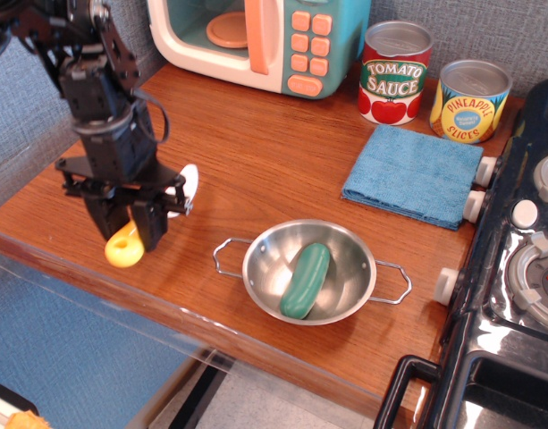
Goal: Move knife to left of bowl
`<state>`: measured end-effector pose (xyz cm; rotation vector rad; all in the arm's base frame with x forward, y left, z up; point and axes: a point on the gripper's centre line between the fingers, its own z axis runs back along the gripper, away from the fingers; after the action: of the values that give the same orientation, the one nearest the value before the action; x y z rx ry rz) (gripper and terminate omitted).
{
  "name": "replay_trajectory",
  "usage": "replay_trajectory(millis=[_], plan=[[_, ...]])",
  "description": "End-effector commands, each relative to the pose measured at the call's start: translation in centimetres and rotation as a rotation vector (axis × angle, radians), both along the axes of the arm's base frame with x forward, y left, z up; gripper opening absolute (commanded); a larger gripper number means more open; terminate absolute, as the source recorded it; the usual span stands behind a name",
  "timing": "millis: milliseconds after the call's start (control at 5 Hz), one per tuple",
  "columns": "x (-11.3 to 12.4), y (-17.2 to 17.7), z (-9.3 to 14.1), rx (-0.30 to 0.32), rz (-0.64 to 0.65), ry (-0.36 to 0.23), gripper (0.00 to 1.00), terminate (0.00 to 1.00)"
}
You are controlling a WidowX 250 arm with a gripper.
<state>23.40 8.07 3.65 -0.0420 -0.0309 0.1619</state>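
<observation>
The black end effector [130, 234] is hanging over the near left part of the wooden bench [274, 152], its fingers closed around the knife [148, 223]. The knife is sitting tilted in that grip: the yellow handle with its hole is poking out low toward the near left, close to the bench's front edge, and the white rounded blade is sticking up and out to the right of the fingers. Whether the handle end is touching the wood or floating just above it, I cannot tell from here.

To the right of the knife, apart from it, the steel bowl [349, 259] is resting near the front edge, its two thin wire loops pointing left and right. The left loop is the part nearest the end effector, with bare wood showing between them. A green pickle toy [305, 280] is lying inside the bowl, slanted.

Farther back, a folded blue cloth [415, 174] is lying flat toward the right. Behind it two tins are standing upright side by side against the wall, one marked tomato sauce [394, 71] and one marked pineapple slices [469, 100]. A toy microwave [265, 40] is sitting at the far middle, and a black toy stove [524, 268] is lining the right side.
</observation>
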Motion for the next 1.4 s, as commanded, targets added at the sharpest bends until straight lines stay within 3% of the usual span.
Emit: replay_trajectory(millis=[0, 200, 400, 800, 1000, 1200], plan=[[0.0, 0.5, -0.8, 0.086, -0.038, 0.012, 0.00, 0.00], [0.2, 0.4, -1.1, 0.096, -0.050, 0.022, 0.00, 0.00], [0.3, 0.3, -1.1, 0.111, -0.057, 0.035, 1.00, 0.00], [0.4, 0.2, -0.9, 0.098, -0.055, 0.030, 1.00, 0.00], [0.7, -0.3, 0.4, 0.072, -0.070, 0.004, 1.00, 0.00], [1.1, -0.9, 4.0, -0.007, -0.070, -0.091, 1.00, 0.00]])
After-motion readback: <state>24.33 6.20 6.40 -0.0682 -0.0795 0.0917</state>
